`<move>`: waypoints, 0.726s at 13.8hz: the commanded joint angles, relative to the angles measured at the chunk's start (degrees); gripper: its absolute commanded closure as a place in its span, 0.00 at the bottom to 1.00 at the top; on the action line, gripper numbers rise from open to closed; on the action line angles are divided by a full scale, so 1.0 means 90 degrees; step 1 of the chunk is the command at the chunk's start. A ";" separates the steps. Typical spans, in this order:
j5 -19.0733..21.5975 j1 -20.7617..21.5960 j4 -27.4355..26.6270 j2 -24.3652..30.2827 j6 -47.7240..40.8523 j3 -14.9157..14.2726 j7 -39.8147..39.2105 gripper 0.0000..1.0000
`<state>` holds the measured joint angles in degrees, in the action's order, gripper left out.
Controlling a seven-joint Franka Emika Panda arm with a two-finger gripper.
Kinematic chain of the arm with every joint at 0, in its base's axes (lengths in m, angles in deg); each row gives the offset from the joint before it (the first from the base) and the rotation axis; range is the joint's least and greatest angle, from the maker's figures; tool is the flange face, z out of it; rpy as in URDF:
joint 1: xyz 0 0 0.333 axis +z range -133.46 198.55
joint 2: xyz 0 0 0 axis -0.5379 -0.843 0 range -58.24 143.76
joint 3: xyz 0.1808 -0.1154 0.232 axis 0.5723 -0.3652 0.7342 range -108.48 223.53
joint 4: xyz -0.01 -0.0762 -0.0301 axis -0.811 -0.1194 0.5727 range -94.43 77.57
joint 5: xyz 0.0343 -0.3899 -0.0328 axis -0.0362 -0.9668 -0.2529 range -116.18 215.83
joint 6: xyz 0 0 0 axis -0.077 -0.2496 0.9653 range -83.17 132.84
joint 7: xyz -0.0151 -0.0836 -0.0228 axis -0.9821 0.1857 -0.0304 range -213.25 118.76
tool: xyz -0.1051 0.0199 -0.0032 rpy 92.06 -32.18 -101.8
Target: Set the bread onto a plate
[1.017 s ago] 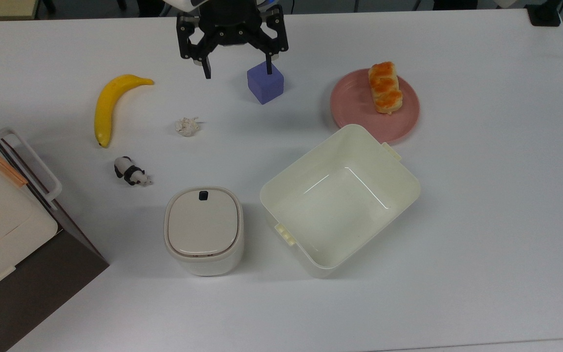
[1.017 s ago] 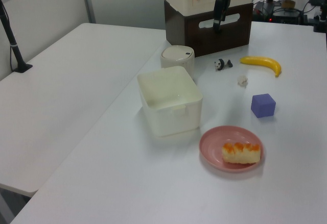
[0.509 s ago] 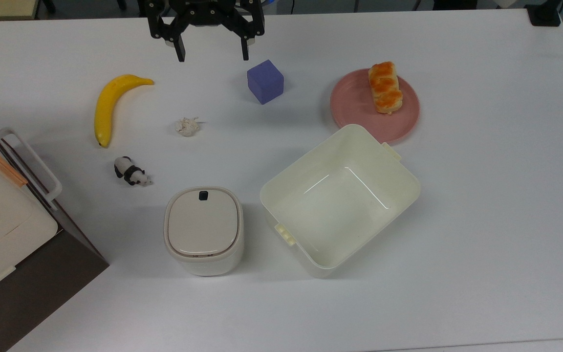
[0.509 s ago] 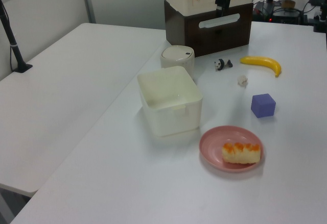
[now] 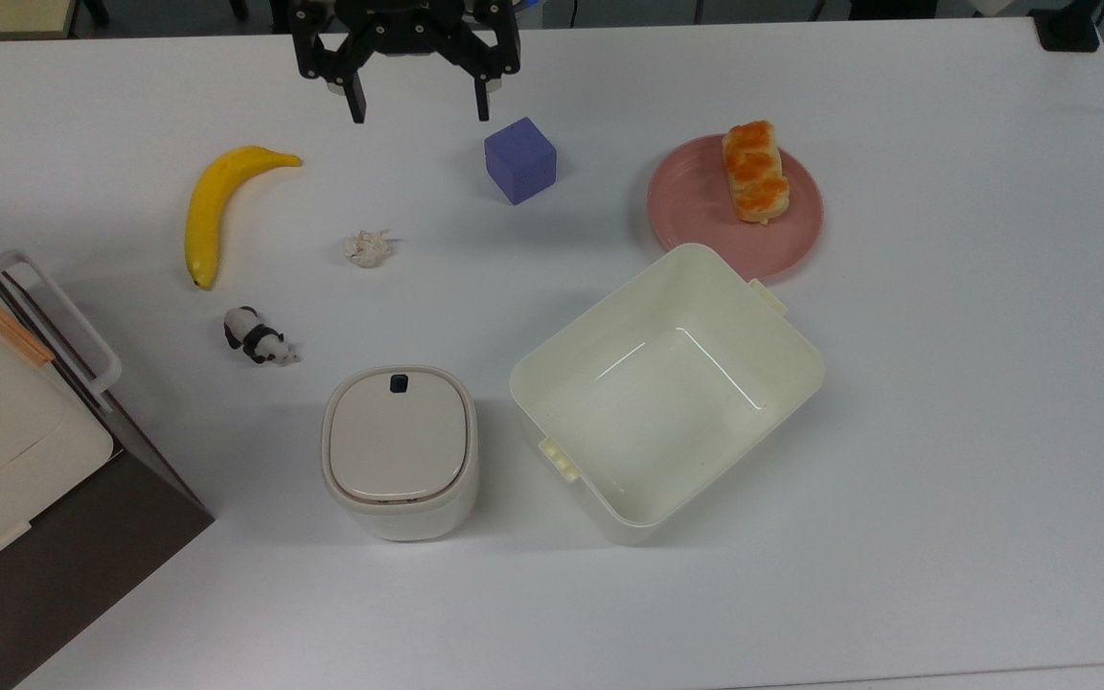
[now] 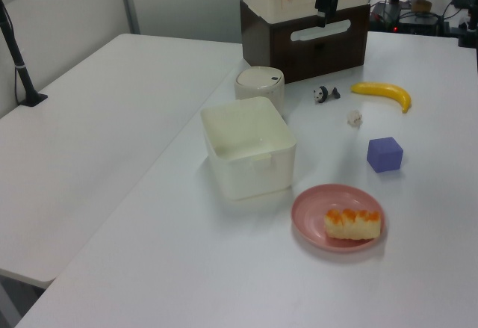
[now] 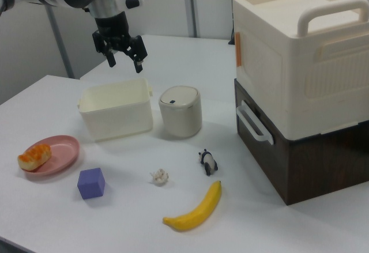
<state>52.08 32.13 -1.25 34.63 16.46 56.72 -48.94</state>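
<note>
White table (image 5: 945, 402), matte, even overhead light, soft shadows. Second white table (image 6: 97, 134) adjoining at left view's left, black clamped pole (image 6: 16, 59) at its far edge. Pale grey wall panels (image 6: 179, 3) with metal uprights behind. Dark floor strip (image 5: 753, 10) beyond table's far edge in top view. Cluttered desk (image 6: 426, 3) with cables at left view's upper right.
</note>
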 commanded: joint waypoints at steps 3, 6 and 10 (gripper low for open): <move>0.0130 0.0115 -0.0026 0.0083 -0.0246 -0.0204 0.0101 0.00; 0.0140 0.0105 -0.0026 0.0083 -0.0372 -0.0204 0.0101 0.00; 0.0159 0.0105 -0.0026 0.0063 -0.0471 -0.0213 0.0664 0.00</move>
<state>52.09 32.12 -1.24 34.63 13.51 55.90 -48.09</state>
